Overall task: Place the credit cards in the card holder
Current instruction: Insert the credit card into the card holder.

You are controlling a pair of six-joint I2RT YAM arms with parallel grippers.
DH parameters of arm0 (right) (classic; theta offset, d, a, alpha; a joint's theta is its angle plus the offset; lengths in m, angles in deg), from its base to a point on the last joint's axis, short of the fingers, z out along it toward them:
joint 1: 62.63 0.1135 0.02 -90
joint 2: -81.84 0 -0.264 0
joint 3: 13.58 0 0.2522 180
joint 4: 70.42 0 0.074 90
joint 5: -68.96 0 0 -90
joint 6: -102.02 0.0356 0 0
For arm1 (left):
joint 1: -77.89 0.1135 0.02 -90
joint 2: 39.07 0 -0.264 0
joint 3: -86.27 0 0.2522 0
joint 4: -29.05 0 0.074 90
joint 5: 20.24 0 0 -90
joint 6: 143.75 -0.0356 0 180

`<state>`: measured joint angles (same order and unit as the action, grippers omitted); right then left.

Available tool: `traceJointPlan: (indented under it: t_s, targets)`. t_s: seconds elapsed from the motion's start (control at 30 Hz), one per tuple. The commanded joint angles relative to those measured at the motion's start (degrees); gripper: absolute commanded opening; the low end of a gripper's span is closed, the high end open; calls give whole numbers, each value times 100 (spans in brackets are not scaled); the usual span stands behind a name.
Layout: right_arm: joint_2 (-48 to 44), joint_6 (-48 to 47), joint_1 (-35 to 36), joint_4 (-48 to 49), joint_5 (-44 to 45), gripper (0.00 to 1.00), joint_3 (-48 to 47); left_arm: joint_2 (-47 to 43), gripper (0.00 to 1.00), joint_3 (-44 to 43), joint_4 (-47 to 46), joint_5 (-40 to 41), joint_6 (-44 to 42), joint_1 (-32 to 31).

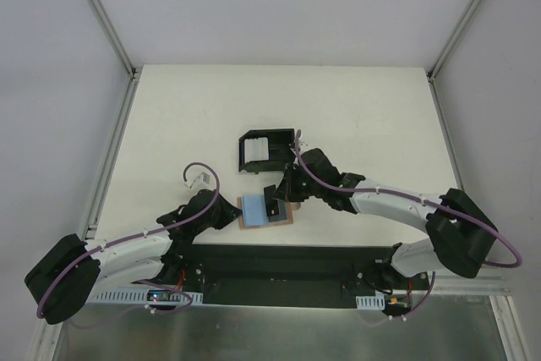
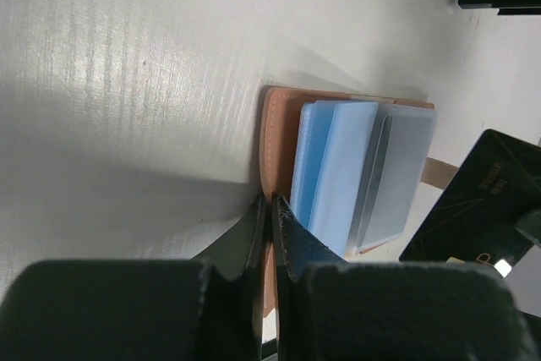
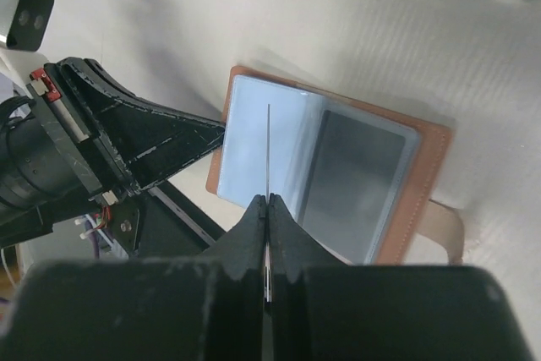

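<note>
You are at the insertion step. The card holder (image 1: 289, 214) lies open on the surface (image 1: 186, 124), near the arm bases, with the black box (image 1: 266, 148) just on its far side. Your left fingers (image 2: 292, 243) are pinched on its tan left edge and pin it down. Your right fingers (image 3: 245, 234) are closed on a dark card (image 2: 473, 200), held on edge above the open leather. Next, you must probably tilt this card and slide it into a pocket. Light blue plastic sleeves lie inside.
</note>
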<state>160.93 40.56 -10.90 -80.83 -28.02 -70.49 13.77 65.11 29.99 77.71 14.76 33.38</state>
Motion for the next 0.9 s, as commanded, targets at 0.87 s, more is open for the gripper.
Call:
traceJointPlan:
  t_s: [0.87]
  targets:
    - [1539,741,-637,2204,-1516,0,782,51,0,-16,341,102,-215,48]
